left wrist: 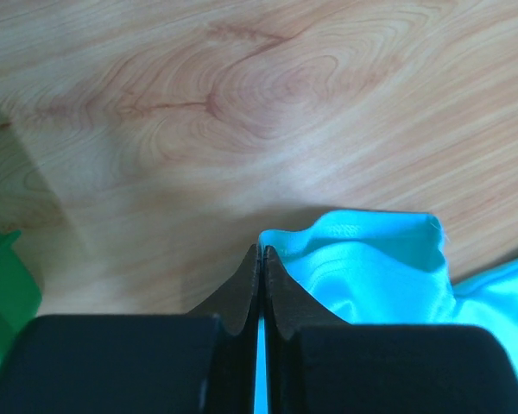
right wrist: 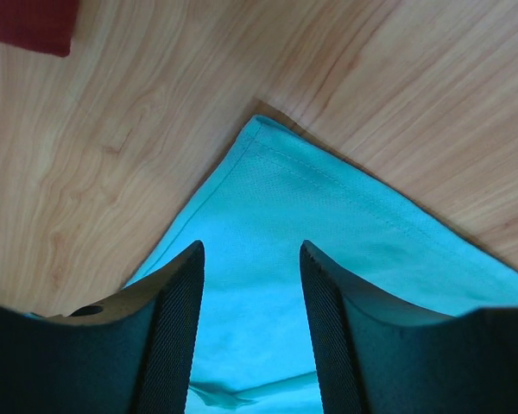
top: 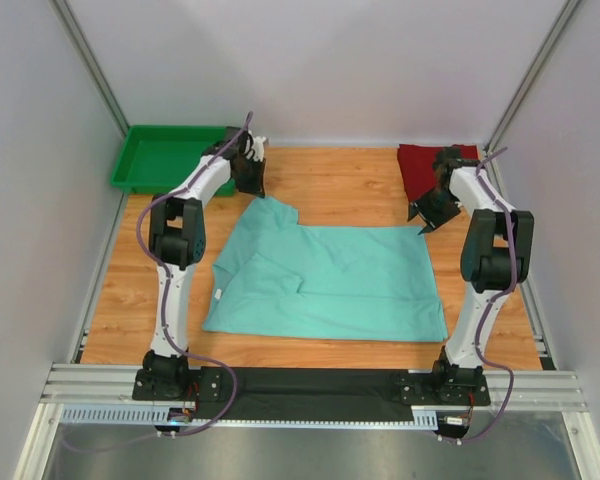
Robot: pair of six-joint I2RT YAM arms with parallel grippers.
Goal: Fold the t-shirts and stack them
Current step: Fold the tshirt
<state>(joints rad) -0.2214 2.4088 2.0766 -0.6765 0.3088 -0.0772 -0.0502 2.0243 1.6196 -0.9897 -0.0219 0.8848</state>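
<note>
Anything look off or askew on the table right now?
Nothing spilled or damaged. The teal t-shirt lies flat but skewed, its left side rumpled with a sleeve folded inward. The dark red t-shirt sits folded at the far right corner.

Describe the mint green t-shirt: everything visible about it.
The mint green t-shirt is soft, plain knit cloth with stitched hems. It lies mostly flat in the middle of the wooden table, its left side creased and partly folded over. A sleeve points toward the far left, where the left gripper is shut on its rumpled edge. The right gripper stands open, its jaws straddling the far right hemmed corner.
</note>
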